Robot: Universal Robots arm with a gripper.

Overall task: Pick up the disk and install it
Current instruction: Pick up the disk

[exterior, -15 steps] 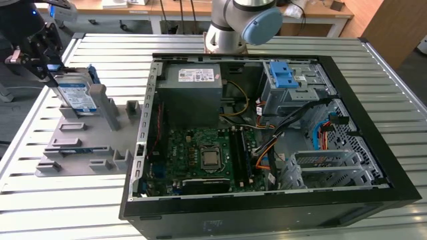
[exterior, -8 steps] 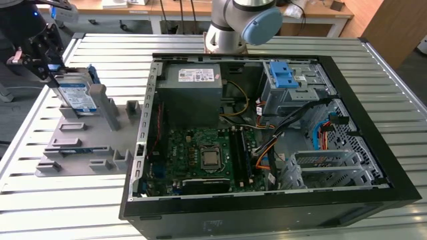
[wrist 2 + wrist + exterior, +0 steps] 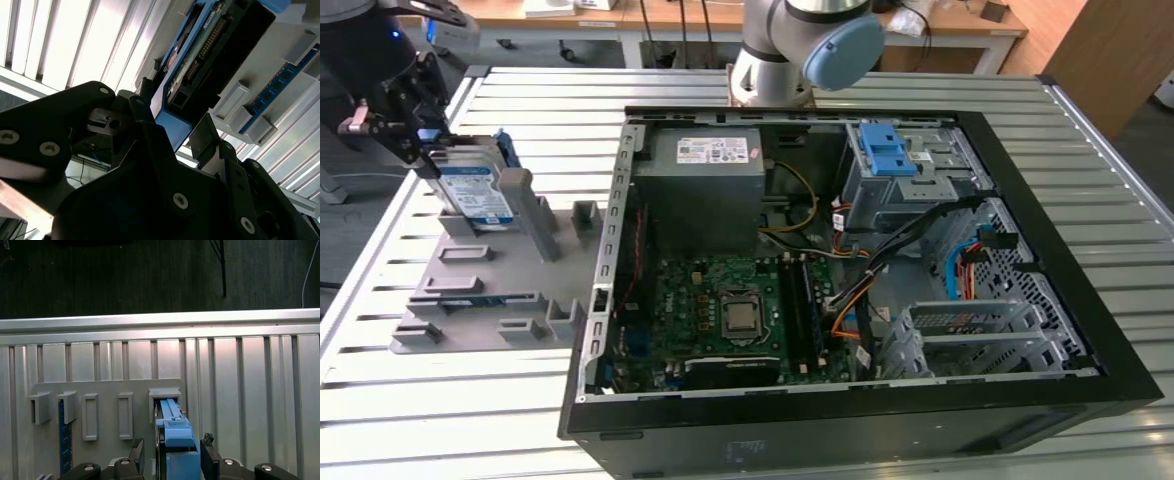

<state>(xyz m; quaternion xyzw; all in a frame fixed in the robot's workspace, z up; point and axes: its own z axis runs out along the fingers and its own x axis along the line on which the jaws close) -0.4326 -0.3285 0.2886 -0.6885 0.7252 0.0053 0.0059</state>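
Note:
The disk (image 3: pixel 470 195), a silver drive with a white-and-blue label in a blue carrier, stands on edge in a slot of the grey holder plate (image 3: pixel 480 290) at the exterior view's left. My gripper (image 3: pixel 434 150) is down over its top end. In the first wrist view the disk's blue carrier (image 3: pixel 175 440) sits between the two black fingers of the gripper (image 3: pixel 172 456), which are still closing on it. The second wrist view shows the disk's circuit-board side (image 3: pixel 210 45) running away from the gripper (image 3: pixel 172 125), with one finger pad (image 3: pixel 205 137) against the carrier's corner.
The open computer case (image 3: pixel 854 250) lies at the exterior view's right, with a grey power-supply box (image 3: pixel 700 160), a motherboard (image 3: pixel 734 310) and a grey cage with blue latches (image 3: pixel 894 150). More grey slots and a blue board (image 3: pixel 62 435) stand on the holder plate. The slatted metal table (image 3: pixel 454 400) carries it all.

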